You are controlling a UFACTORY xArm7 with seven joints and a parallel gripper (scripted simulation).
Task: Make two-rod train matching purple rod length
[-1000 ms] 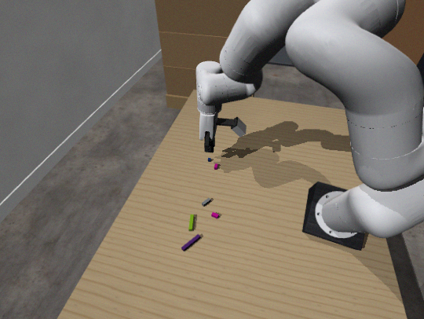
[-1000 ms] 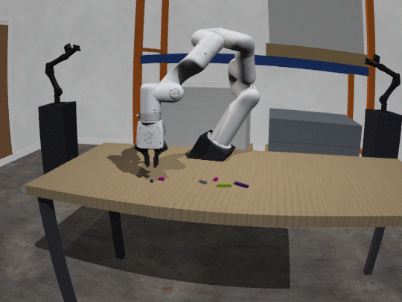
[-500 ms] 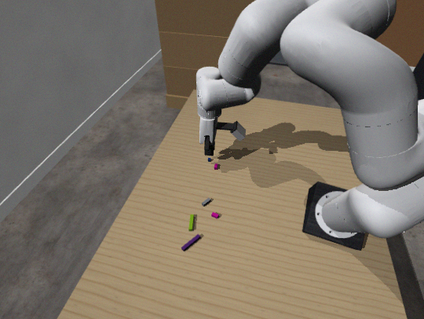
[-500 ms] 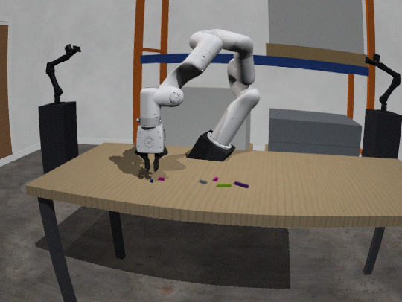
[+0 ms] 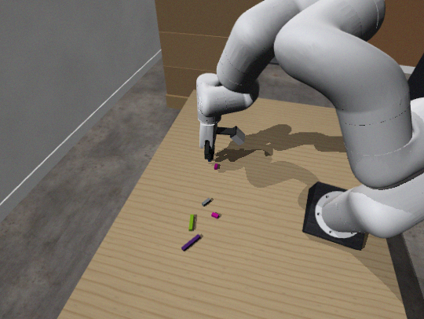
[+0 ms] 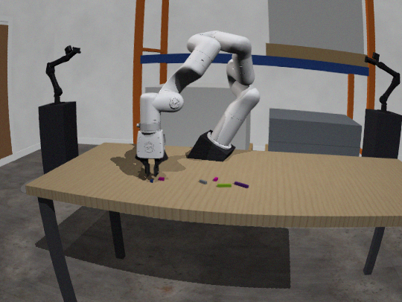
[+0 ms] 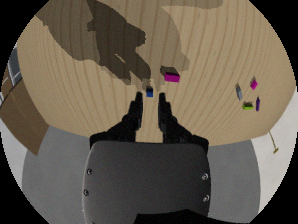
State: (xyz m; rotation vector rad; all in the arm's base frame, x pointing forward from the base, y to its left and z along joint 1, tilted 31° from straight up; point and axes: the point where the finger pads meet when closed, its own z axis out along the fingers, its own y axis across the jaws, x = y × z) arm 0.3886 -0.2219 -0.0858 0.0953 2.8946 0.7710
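My gripper (image 5: 209,158) hangs upright at the far end of the table, its fingers a little apart and empty. A tiny blue rod (image 6: 151,181) lies on the table just below the fingertips (image 6: 152,173). In the wrist view the blue rod (image 7: 150,94) shows between and just past the tips (image 7: 150,100), apart from them. A magenta rod (image 5: 216,166) lies close beside it. Nearer the front lie a grey rod (image 5: 206,202), a second magenta rod (image 5: 215,214), a lime rod (image 5: 191,222) and the purple rod (image 5: 191,242), all apart from each other.
The arm's black base (image 5: 334,225) stands at the table's right. The table's left edge (image 5: 129,196) runs close to the rods. Brown boxes (image 5: 188,51) stand beyond the far end.
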